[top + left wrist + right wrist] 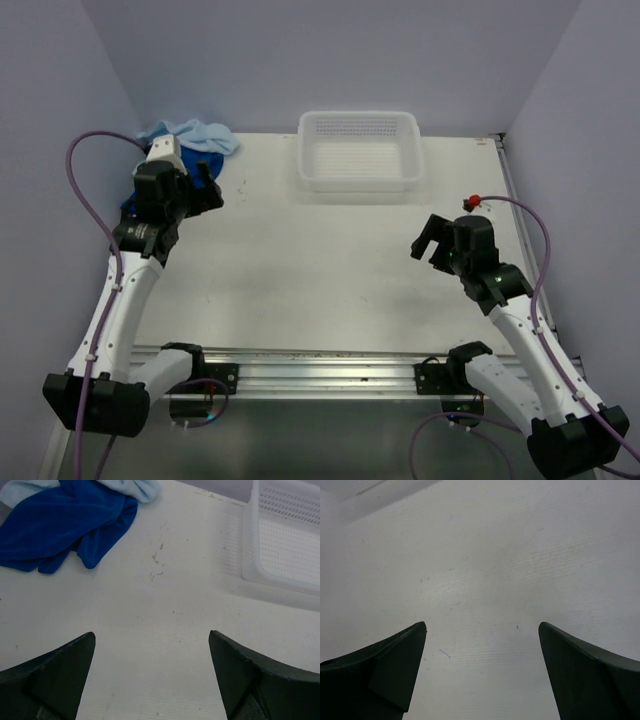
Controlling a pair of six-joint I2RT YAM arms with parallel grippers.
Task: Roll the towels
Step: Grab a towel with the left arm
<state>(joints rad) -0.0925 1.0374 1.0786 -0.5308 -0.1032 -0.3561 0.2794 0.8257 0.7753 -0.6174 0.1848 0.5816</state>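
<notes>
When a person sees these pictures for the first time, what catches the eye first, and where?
The dark blue towel lies crumpled at the far left corner of the table, the pale blue towel bunched against it. A white perforated basket stands at the far edge, near the middle. The left gripper, near the towels, and the right gripper hang with jaws open.

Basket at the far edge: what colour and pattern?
The basket is white, perforated with fine holes; top external view shows it best.

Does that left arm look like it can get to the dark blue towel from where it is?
Probably yes. The left gripper is open, and only bare table lies between it and the dark blue towel. The pale towel lies at its far side.
</notes>
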